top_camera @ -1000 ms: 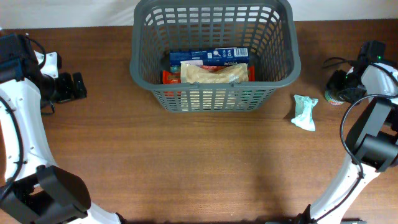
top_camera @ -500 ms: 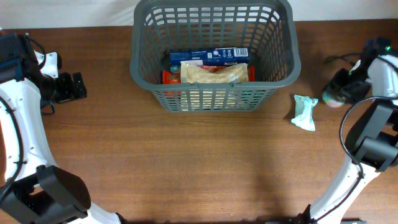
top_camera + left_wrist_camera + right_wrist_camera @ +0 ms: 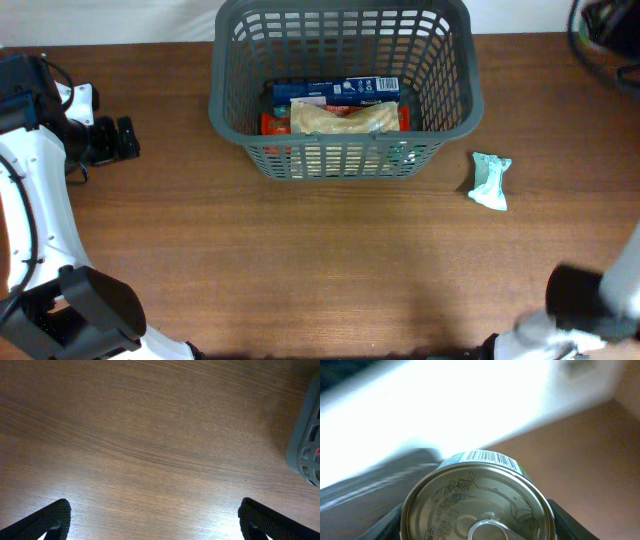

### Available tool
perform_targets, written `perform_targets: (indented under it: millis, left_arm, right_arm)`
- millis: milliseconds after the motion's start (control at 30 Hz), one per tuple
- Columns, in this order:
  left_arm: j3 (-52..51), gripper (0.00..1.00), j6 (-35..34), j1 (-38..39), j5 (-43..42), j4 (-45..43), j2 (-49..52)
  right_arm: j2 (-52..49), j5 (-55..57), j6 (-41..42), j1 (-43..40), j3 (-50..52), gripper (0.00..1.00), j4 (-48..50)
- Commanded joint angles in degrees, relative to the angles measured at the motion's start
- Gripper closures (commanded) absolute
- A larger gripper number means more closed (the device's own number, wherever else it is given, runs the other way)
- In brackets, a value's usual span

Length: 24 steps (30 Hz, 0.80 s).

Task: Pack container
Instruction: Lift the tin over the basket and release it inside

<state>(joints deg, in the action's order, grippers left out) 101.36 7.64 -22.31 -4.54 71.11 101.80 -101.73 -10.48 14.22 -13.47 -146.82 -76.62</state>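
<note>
At the far middle of the brown table point(image 3: 300, 270) sits the big grey basket point(image 3: 228, 100). It stands upright, with its open top facing up. Down inside it lie a blue box point(image 3: 335, 89) and a tan bag point(image 3: 345, 118), and something red point(image 3: 268, 124) peeks out from under the bag. Near the basket on its right, on the bare wood, lies a small pale green packet point(image 3: 490, 181). It does not touch the basket.

Well off to the left, the left gripper point(image 3: 122, 140) is over the table with nothing in it. Its two fingers point(image 3: 50, 520) are spread wide apart. A corner of the basket shows at the right side of that arm's camera view.

Up in the far right corner, the right arm point(image 3: 605, 25) is just a dark blur. The right gripper point(image 3: 476, 527) is squeezed around a tin can point(image 3: 475, 495). The can's shiny top has a ring pull and faces the camera, and a bar code shows on its side.
</note>
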Motion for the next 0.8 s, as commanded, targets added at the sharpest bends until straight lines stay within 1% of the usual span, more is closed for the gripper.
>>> perform_targets:
  millis: [0,100,200,400,500,600,667,767]
  left_arm:
    - [-0.3,0.01,-0.5,-0.3,-0.6,0.0,-1.0]
    - [-0.3,0.01,-0.5,-0.3,-0.6,0.0,-1.0]
    - [-0.3,0.01,-0.5,-0.3,-0.6,0.0,-1.0]
    - [-0.3,0.01,-0.5,-0.3,-0.6,0.0,-1.0]
    - [-0.3,0.01,-0.5,-0.3,-0.6,0.0,-1.0]
    - [-0.3,0.01,-0.5,-0.3,-0.6,0.0,-1.0]
    - [-0.3,0.01,-0.5,-0.3,-0.6,0.0,-1.0]
    - [-0.3,0.01,-0.5,-0.3,-0.6,0.0,-1.0]
  right_arm:
    - [3.9,-1.6,-2.0,7.8,-0.9,0.48,0.3]
    - [4.7,-1.2,-3.6,15.8,-0.9,0.48,-0.1]
    - [3.5,0.5,-5.1,22.5,0.3,0.48,-0.1]
    - [-4.0,0.6,-8.0,32.7,4.1,0.48,1.0]
    - [-8.3,2.8,-8.5,36.1,4.9,0.48,2.0]
    - [-13.4,7.8,-8.5,38.9,4.9,0.48,2.6]
    - [-16.4,10.8,-8.4,39.9,4.9,0.48,2.4]
    - [-20.9,11.6,-8.4,40.2,4.9,0.49,0.3]
